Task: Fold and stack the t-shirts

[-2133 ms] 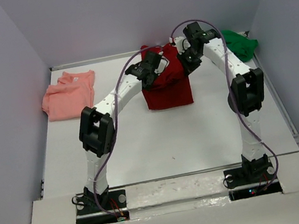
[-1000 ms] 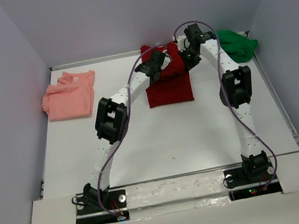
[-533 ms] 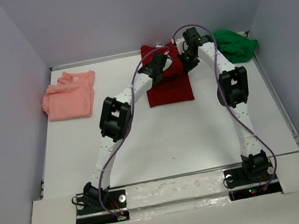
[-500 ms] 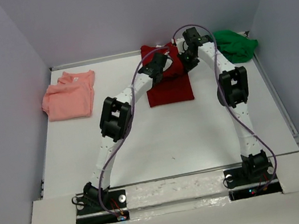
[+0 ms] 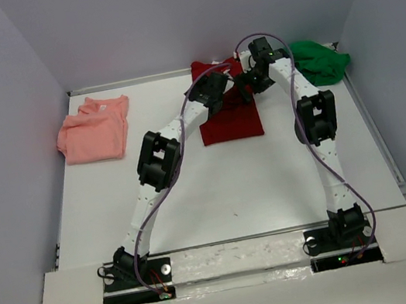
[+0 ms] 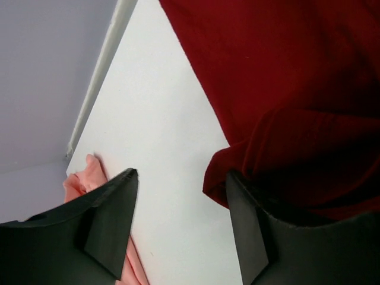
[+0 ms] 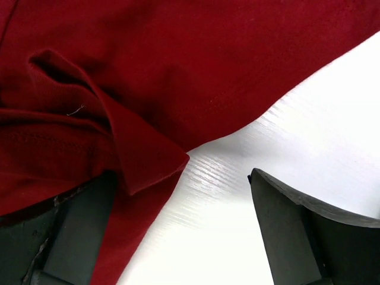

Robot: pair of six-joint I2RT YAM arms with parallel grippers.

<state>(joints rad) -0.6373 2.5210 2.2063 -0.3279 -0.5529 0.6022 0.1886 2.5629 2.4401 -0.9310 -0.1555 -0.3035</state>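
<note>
The dark red t-shirt lies folded at the back middle of the table, and both grippers are at the sides of its middle. My left gripper is open, bare table between its fingers; a fold of red cloth rests against its right finger. My right gripper is open too, and a red flap lies over its left finger. The salmon pink t-shirt lies folded at the left. The green t-shirt sits crumpled at the back right.
Grey walls close in the white table on the left, back and right. A raised rail runs along the table's far edge. Both arm bases stand at the near edge.
Both grippers carried the red shirt's edge toward the back, then opened and let go of it. The cloth now lies loose under them.
</note>
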